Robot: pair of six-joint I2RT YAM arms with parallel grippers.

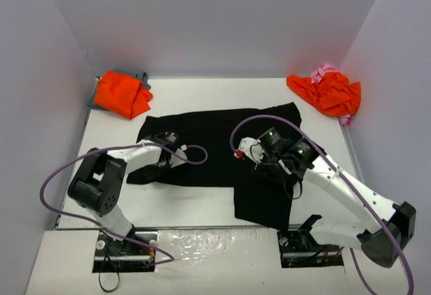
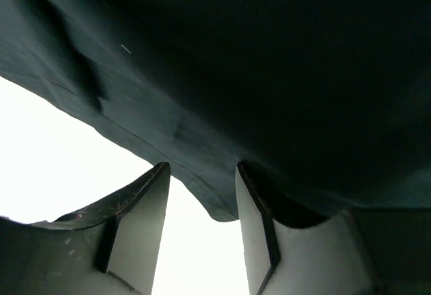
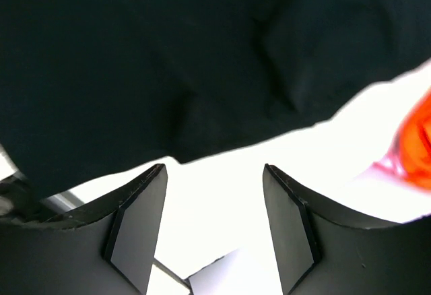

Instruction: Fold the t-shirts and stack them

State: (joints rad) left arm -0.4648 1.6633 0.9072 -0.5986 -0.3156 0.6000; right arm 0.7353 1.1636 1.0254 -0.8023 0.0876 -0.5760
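**Thin bite at the left hem, and a flap close to the near edge**

Nearest, a flap of the black t-shirt [image 1: 222, 140] reaches almost to the bench's [image 1: 202, 201] near edge, right of centre. Any tug toward the arms could slide it off. The rest lies spread across the middle, mostly flat, with creases along its left side.

At the shirt's left edge, the left gripper [image 2: 202, 168] has its jaws narrowly apart with only a tip of hem dipping between them, not yet pinched. Closing there would likely catch one thin layer, which may slip out or drag the cloth into a bunch.

The right gripper [image 3: 214, 168] hangs over the shirt's right half, jaws wide and holding nothing, so a lone pull from the left would skew the garment.

In the far left corner an orange t-shirt [image 1: 121, 94] lies on a blue-grey one [image 1: 143, 77]. In the far right corner another orange t-shirt [image 1: 330, 93] is crumpled with the pink one [image 1: 326, 71].
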